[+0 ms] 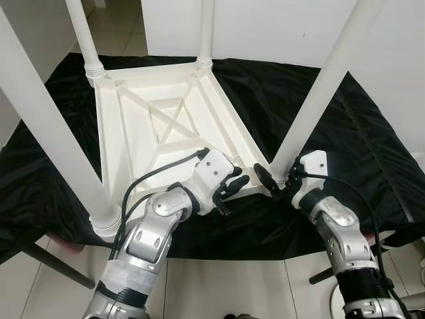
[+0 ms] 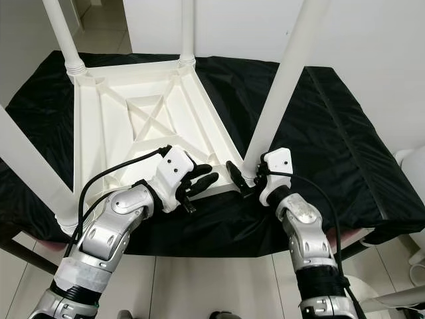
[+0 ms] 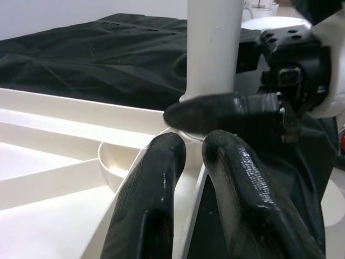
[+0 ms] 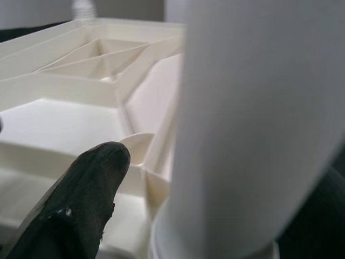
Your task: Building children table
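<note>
No brand, label or writing can be read on anything here.

Low in the frame, the left gripper reaches in from the lower left, its two black fingers lying close together with a narrow gap, holding nothing, tips at the near edge of the table top just beside its near right corner. To its right, in the lower right of the frame, the right gripper sits at the foot of the near right leg. One black finger lies along the socket beside the leg; whether the fingers clamp the leg cannot be told.

The white plastic children's table lies upside down in the middle of the frame on a black cloth, ribbed underside up, all four legs standing upward. The near left leg rises at the left edge. The two far legs stand at the upper left and upper centre. A white wall runs across the top.
</note>
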